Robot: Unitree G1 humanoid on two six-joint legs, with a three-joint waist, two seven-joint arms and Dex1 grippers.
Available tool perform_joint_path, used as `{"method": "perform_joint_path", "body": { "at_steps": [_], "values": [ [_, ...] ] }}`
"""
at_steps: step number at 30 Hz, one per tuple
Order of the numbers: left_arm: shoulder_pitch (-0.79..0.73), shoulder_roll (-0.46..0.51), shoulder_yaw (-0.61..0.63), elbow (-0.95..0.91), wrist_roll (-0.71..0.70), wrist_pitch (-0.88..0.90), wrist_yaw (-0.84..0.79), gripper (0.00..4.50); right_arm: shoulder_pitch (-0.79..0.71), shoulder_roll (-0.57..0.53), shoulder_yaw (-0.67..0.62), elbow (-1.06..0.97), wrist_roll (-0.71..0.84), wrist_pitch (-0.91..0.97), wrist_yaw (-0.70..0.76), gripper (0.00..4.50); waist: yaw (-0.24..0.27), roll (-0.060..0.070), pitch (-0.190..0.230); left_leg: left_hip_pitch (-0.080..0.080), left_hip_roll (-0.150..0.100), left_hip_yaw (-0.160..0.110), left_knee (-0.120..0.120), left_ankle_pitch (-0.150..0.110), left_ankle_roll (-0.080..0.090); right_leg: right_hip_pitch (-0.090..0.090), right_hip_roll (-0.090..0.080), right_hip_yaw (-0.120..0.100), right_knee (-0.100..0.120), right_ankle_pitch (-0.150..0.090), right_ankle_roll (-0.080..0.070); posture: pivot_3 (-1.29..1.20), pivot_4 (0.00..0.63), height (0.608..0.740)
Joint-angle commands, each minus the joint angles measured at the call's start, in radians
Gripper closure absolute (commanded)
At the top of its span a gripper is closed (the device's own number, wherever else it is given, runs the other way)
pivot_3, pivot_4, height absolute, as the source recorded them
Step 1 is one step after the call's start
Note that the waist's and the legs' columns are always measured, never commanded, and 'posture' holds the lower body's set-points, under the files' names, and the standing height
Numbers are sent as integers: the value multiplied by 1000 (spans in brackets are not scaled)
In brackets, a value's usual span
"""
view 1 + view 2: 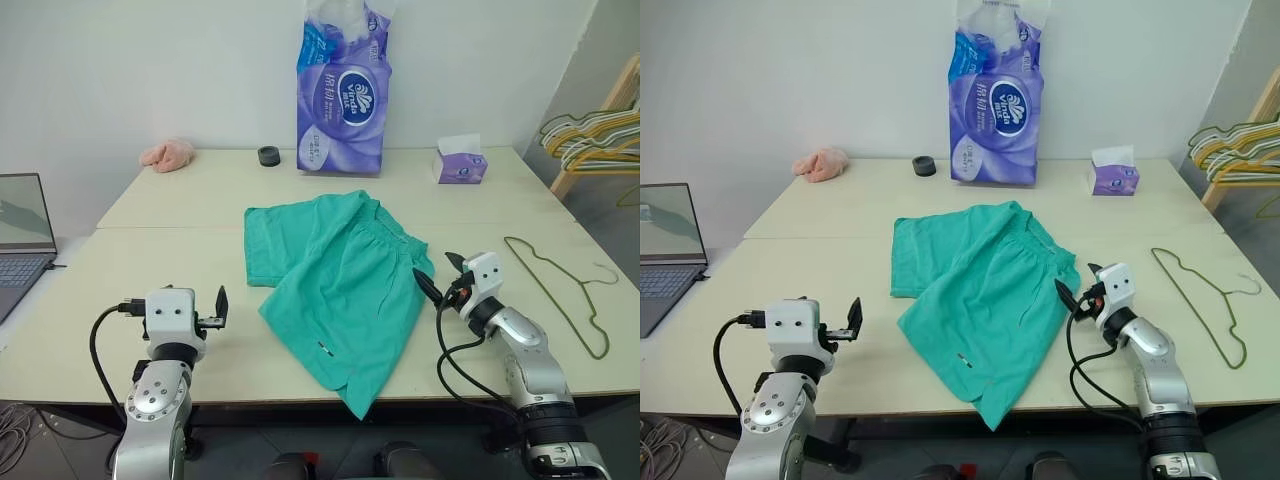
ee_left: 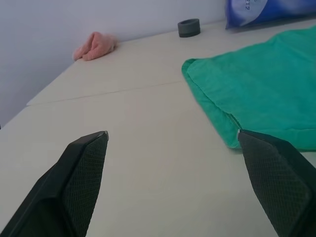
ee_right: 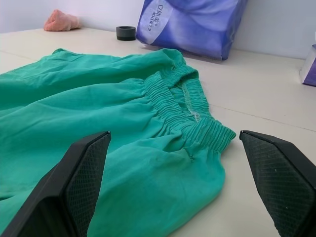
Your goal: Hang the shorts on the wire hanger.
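Note:
The teal-green shorts (image 1: 335, 285) lie flat in the middle of the table, waistband (image 3: 185, 106) toward the right, one leg reaching the front edge. To their right the thin olive wire hanger (image 1: 553, 297) lies flat on the table, hook pointing right. My right gripper (image 1: 441, 273) is open, level just above the table at the waistband's right end, aimed left at the fabric and holding nothing. My left gripper (image 2: 173, 134) is open and empty over bare table, left of the shorts' leg (image 2: 247, 94).
Along the back of the table (image 1: 180, 240) are a pink cloth (image 1: 168, 154), a black roll (image 1: 269, 156), a tall purple tissue pack (image 1: 342, 95) and a small tissue box (image 1: 461, 165). A laptop (image 1: 22, 235) sits far left. A bunch of hangers (image 1: 595, 140) hangs far right.

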Motion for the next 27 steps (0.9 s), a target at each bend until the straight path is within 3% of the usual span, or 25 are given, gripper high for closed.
{"method": "perform_joint_path", "body": {
  "at_steps": [1, 7, 10, 15, 21, 27],
  "values": [
    [3, -8, -19, -62, -83, -55, -79, 87, -26, -25, -8, -31, 9, -18, 34, 16, 0, 0, 0, 0, 0, 0, 0, 0, 0, 0, 0, 0, 0, 0, 0, -106, 19, 740],
    [-37, 26, -144, -80, -175, 41, -235, 87, -8, -111, 7, -114, 73, 30, 195, 16, -7, 1, 1, 0, 0, 1, 0, 0, 0, 0, 1, 0, 0, -1, 1, -159, 27, 740],
    [-111, 81, -254, -62, -249, 174, -367, 87, 32, -225, 38, -237, 165, 173, 363, 16, -11, 2, 3, -1, -1, 0, 1, 0, 0, 0, 3, -1, 0, -1, 2, -178, 31, 740],
    [-223, 143, -405, -6, -284, 312, -488, 87, 31, -377, 13, -360, 335, 432, 494, 16, -45, 0, 4, 0, -1, 1, 1, 0, 0, 1, 3, -1, -1, -1, 2, -203, 36, 740],
    [-320, 180, -532, 56, -329, 470, -596, 87, 41, -484, 42, -404, 313, 429, 591, 16, -85, -3, 9, -1, 1, -1, 1, 0, 0, 1, 4, -1, -1, -1, 2, -236, 38, 740],
    [-377, 205, -630, 131, -256, 486, -592, 87, 49, -457, 50, -361, 264, 357, 590, 16, -96, -3, 9, 0, 2, 0, 1, 0, 0, 1, 5, -1, -1, -1, 2, -252, 31, 740]
  ]
}}
